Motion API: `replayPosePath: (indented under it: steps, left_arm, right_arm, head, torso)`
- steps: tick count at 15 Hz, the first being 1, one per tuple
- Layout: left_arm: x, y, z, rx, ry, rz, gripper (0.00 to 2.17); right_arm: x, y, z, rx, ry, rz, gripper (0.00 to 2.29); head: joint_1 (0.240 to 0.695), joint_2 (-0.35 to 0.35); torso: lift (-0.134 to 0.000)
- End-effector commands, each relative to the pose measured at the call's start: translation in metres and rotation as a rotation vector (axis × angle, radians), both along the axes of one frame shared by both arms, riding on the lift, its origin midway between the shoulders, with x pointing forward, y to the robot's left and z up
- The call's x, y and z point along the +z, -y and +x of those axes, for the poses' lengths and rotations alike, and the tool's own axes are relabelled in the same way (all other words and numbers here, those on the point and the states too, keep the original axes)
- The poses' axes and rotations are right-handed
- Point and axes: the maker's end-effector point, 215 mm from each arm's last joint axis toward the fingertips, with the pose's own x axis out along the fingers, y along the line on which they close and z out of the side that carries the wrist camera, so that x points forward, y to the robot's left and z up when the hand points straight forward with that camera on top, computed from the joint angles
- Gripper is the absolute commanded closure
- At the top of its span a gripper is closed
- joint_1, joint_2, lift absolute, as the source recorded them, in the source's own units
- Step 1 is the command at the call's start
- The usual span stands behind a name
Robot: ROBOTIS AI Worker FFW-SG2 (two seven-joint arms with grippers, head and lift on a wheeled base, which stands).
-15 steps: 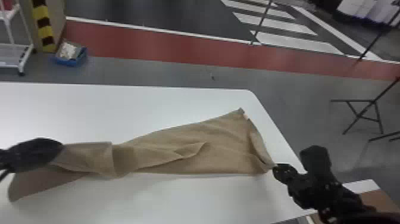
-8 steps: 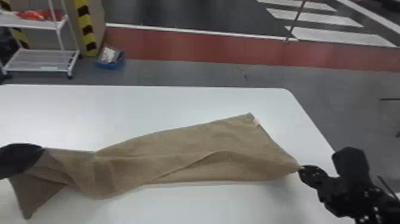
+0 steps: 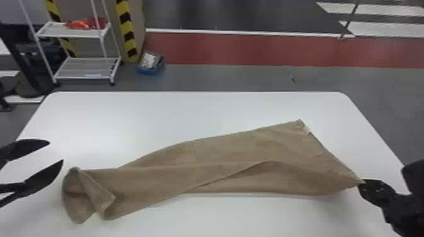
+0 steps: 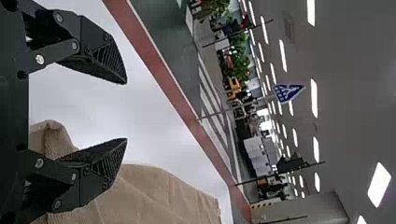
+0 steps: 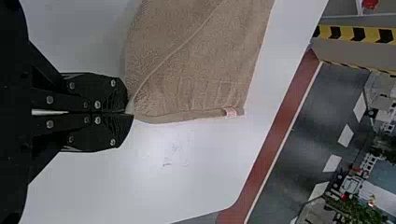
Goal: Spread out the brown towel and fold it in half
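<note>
towel (image 3: 236,151) in long nubby folds

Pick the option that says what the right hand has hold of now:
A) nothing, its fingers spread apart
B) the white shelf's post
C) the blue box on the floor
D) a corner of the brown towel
D, since the right hand has its fingers closed on a corner of the brown towel.
</note>
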Motion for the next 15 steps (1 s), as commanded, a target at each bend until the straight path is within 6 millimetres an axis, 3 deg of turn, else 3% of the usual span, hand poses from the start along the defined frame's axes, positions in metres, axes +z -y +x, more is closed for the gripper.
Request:
replayPosePath:
  steps: [1, 4, 5, 7, 11, 15]
  left_arm:
    - [0.013, 0.015, -0.019, -0.046, 0.017, 0.075, 0.16]
    - [0.016, 0.077, -0.061, -0.184, -0.050, 0.184, 0.27]
    - [0.017, 0.107, -0.073, -0.249, -0.065, 0.205, 0.27]
    - [0.004, 0.145, -0.080, -0.302, -0.124, 0.266, 0.27]
    - [-0.021, 0.205, -0.071, -0.298, -0.180, 0.294, 0.27]
    - [-0.030, 0.231, -0.046, -0.168, -0.090, 0.323, 0.27]
  right_arm:
    - [-0.001, 0.000, 0.000, -0.003, -0.003, 0.002, 1.33]
    - [0.004, -0.006, 0.008, -0.001, 0.016, 0.013, 1.33]
    - [0.006, -0.008, 0.011, 0.000, 0.023, 0.018, 1.33]
    - [0.007, -0.013, 0.013, 0.003, 0.027, 0.022, 1.33]
    - [0.002, -0.018, 0.011, 0.003, 0.019, 0.024, 1.33]
    - [-0.002, -0.017, 0.005, -0.003, 0.008, 0.026, 1.33]
  head:
    - [0.695, -0.029]
    - [0.695, -0.048]
    - [0.695, -0.095]
    - [0.695, -0.149]
    - [0.695, -0.257]
    - [0.695, -0.303]
  torso:
    - [-0.128]
    - [-0.128]
    - [-0.128]
    - [-0.128]
    - [-0.128]
    - [-0.128]
